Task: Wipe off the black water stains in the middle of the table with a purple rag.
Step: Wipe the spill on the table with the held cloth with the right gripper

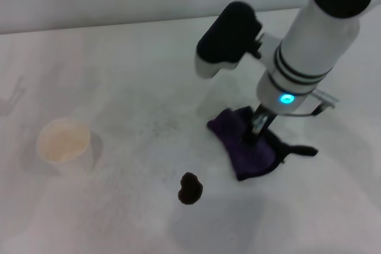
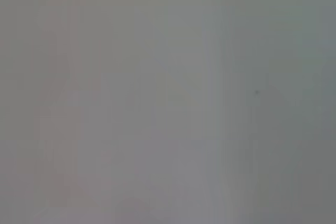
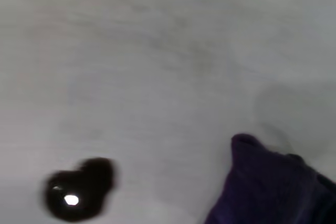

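Observation:
The purple rag [image 1: 247, 144] lies on the white table [image 1: 119, 63] right of centre, its thin black tail [image 1: 300, 151] trailing to the right. My right gripper [image 1: 260, 126] is down on the middle of the rag, its tip against the cloth. The black water stain [image 1: 190, 188], a small dark blob, sits on the table in front and to the left of the rag, apart from it. In the right wrist view the stain [image 3: 79, 188] shines wet, and a corner of the rag [image 3: 268, 182] stands up beside it. The left arm is out of view.
A white paper cup [image 1: 63, 141] stands at the left of the table, well away from the stain. Faint grey speckles mark the surface near the middle. The left wrist view shows only a plain grey surface.

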Controlling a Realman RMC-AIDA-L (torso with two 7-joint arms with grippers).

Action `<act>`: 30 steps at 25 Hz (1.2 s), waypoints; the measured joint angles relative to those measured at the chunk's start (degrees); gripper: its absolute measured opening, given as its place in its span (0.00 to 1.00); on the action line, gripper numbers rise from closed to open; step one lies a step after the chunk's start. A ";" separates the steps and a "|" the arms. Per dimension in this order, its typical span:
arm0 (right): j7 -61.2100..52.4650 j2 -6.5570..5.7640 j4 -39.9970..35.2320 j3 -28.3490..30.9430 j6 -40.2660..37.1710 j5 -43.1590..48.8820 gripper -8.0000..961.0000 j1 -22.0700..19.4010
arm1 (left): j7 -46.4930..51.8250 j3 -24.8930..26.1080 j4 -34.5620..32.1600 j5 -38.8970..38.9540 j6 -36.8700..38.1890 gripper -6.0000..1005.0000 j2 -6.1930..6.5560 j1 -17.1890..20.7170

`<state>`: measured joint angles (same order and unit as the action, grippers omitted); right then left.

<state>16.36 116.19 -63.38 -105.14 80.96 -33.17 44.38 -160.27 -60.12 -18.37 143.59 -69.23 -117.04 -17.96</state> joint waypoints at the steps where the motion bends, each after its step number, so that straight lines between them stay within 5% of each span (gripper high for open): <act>1: -0.34 0.01 -0.47 -1.16 -0.31 -1.21 0.05 -0.14 | 0.06 -0.01 0.00 -0.02 0.00 0.88 0.03 0.00; 19: -15.62 0.00 -10.72 -20.11 -8.54 -11.43 0.05 0.95 | -0.10 -0.08 -1.89 -0.48 0.06 0.88 1.96 0.52; 30: -17.90 -0.01 -9.93 -19.92 -11.79 -7.45 0.05 1.16 | 0.23 0.00 -2.10 -2.30 0.07 0.88 3.52 0.63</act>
<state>-1.54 116.17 -73.30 -125.06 69.17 -40.62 45.53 -160.04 -60.11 -20.46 141.29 -69.16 -113.52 -17.33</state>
